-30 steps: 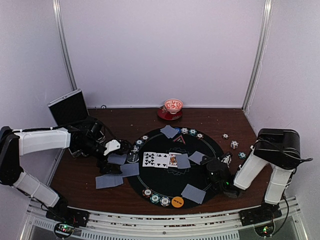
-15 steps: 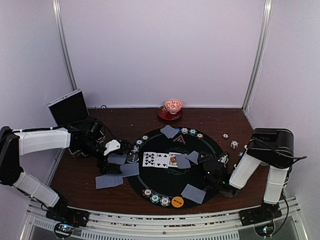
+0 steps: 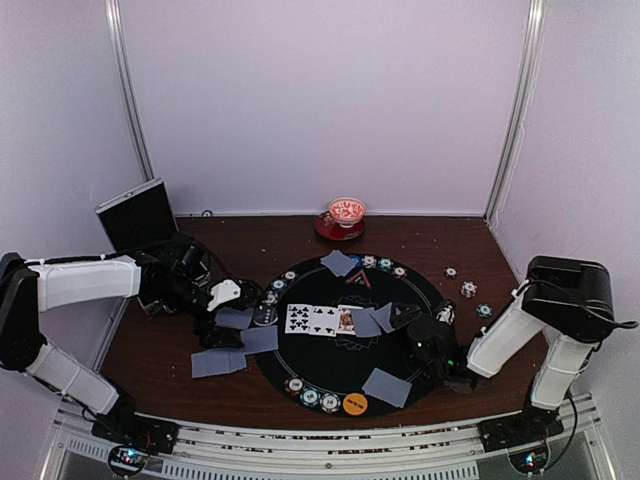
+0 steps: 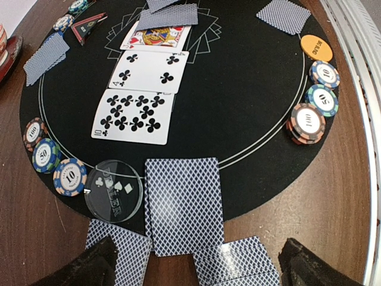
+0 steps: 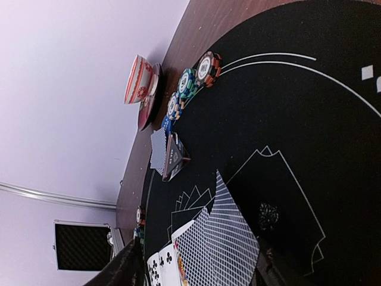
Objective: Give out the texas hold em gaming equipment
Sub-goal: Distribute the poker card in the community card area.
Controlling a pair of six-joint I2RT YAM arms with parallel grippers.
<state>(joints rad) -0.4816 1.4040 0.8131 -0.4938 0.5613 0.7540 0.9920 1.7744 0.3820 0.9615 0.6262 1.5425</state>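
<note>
The right hand (image 5: 196, 262) is released, fingers spread apart. A face-down card (image 5: 220, 232) lies flat on the black mat (image 5: 309, 131) between them, its long axis running out ahead of the hand. The left hand (image 4: 197, 256) gapes wide, gripping nothing. Just ahead lies another face-down card (image 4: 183, 205), lengthwise away from it, half on the counter (image 4: 333, 196).

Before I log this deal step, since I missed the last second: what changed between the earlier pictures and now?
The right tool carried its face-down card slightly left, up against the other face-down card beside the face-up row, then opened and let it go. The left tool stayed open and still. The chips and the remaining cards did not move.
</note>
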